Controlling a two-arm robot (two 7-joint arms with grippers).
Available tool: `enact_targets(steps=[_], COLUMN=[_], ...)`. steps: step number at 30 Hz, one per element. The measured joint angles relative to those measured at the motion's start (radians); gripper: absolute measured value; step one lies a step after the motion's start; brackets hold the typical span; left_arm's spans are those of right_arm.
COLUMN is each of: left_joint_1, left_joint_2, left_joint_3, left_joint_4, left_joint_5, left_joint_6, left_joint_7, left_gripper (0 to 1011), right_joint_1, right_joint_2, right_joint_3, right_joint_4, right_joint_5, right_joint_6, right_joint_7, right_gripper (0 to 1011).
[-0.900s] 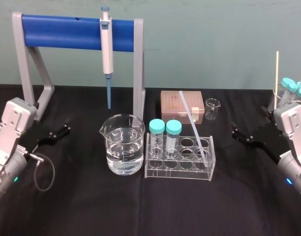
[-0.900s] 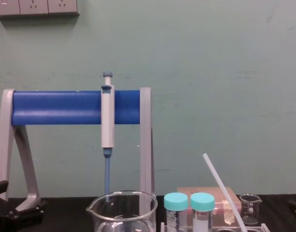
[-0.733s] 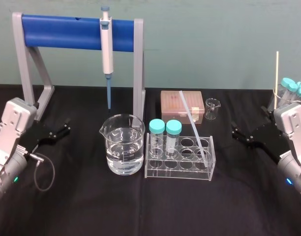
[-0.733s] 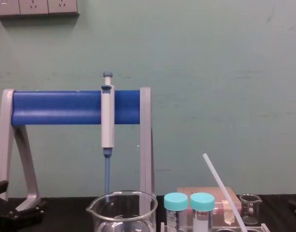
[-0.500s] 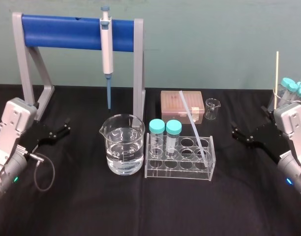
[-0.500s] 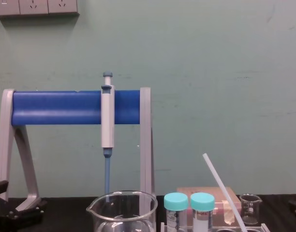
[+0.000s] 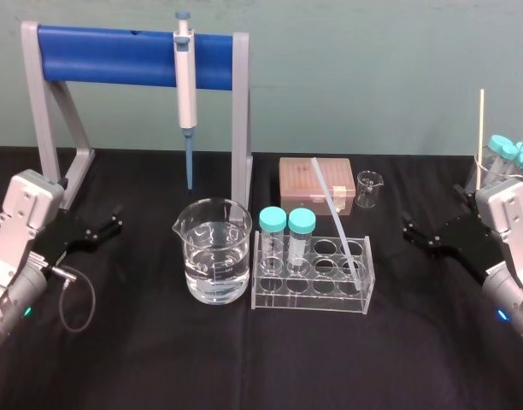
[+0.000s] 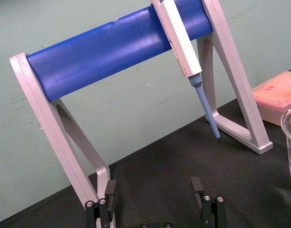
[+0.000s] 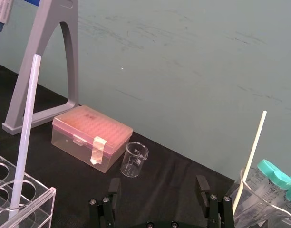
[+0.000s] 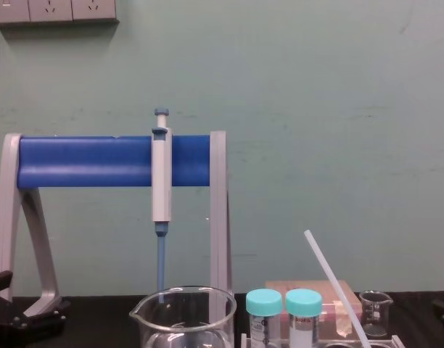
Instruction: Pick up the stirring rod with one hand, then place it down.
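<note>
The stirring rod (image 7: 335, 215) is a thin white translucent rod leaning in the back right hole of the clear tube rack (image 7: 313, 295), its top tilted toward the pink box. It also stands out in the right wrist view (image 9: 24, 137) and the chest view (image 10: 334, 284). My right gripper (image 7: 407, 228) hovers low over the black table, right of the rack, open and empty (image 9: 158, 186). My left gripper (image 7: 116, 220) rests at the far left near the stand's foot, open and empty (image 8: 154, 189).
A white-and-blue pipette (image 7: 185, 85) hangs on the blue-barred stand (image 7: 108, 53). A beaker of water (image 7: 214, 252) sits left of the rack, which holds two teal-capped tubes (image 7: 287, 235). Behind are a pink tip box (image 7: 316, 184) and a small beaker (image 7: 368, 188). A glass with tubes and a thin stick (image 7: 481, 124) stands far right.
</note>
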Motion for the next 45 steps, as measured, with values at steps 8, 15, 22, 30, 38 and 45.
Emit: enact_targets(steps=[8,15,22,30,38,45], left_joint_1=[0.0,0.0,0.0,0.0,0.0,0.0], left_joint_2=[0.0,0.0,0.0,0.0,0.0,0.0], left_joint_3=[0.0,0.0,0.0,0.0,0.0,0.0], left_joint_4=[0.0,0.0,0.0,0.0,0.0,0.0], left_joint_5=[0.0,0.0,0.0,0.0,0.0,0.0], left_joint_6=[0.0,0.0,0.0,0.0,0.0,0.0], left_joint_7=[0.0,0.0,0.0,0.0,0.0,0.0], left_gripper=[1000,1000,1000,1000,1000,1000], right_joint_1=[0.0,-0.001,-0.017,-0.037,-0.029,-0.01], right_joint_2=[0.0,-0.001,-0.009,-0.02,-0.038,-0.063], right_joint_3=[0.0,0.002,0.022,0.045,0.061,0.063], right_joint_4=[0.0,0.0,-0.023,-0.092,-0.129,-0.126], right_joint_5=[0.0,0.0,0.031,0.11,0.179,0.184], right_joint_6=[0.0,0.0,0.008,0.043,0.076,0.091], right_joint_7=[0.0,0.001,0.041,0.141,0.233,0.278], right_gripper=[1003,1003,1003,1003,1003,1003])
